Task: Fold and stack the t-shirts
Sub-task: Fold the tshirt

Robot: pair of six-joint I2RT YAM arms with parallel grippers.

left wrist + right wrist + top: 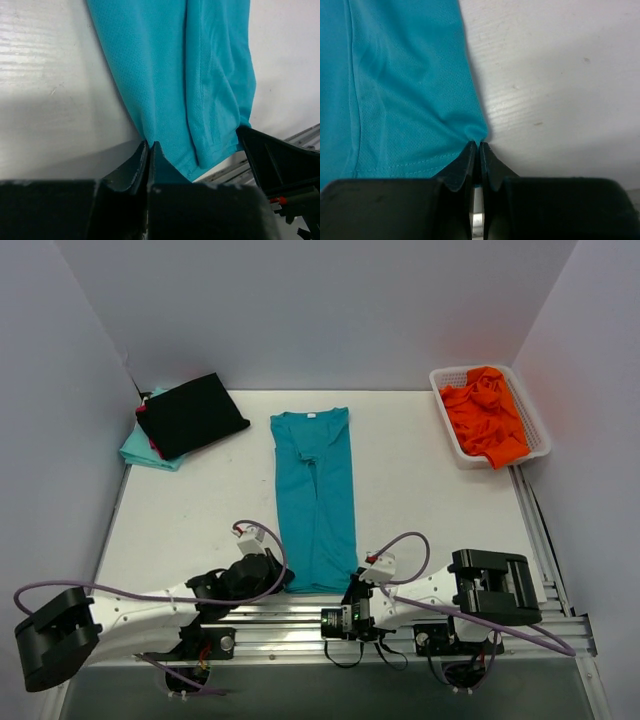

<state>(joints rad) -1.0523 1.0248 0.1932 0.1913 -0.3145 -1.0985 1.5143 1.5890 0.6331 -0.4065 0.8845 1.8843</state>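
With both sets of fingers (150, 150) (476, 150) pinched shut on the teal t-shirt's (315, 490) hem corners, the lengthwise fold-over seems next, needing matched lifts

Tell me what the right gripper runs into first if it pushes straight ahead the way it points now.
The right gripper is shut on the near corner of the teal shirt and points up along the shirt's right edge. Going on, it would meet that same cloth first and bunch it; farther along, only bare table shows.

A robotics lab test cell. Plain white walls (330, 310) enclose the bench (420, 490). Aluminium rails (290, 625) line its near edge.
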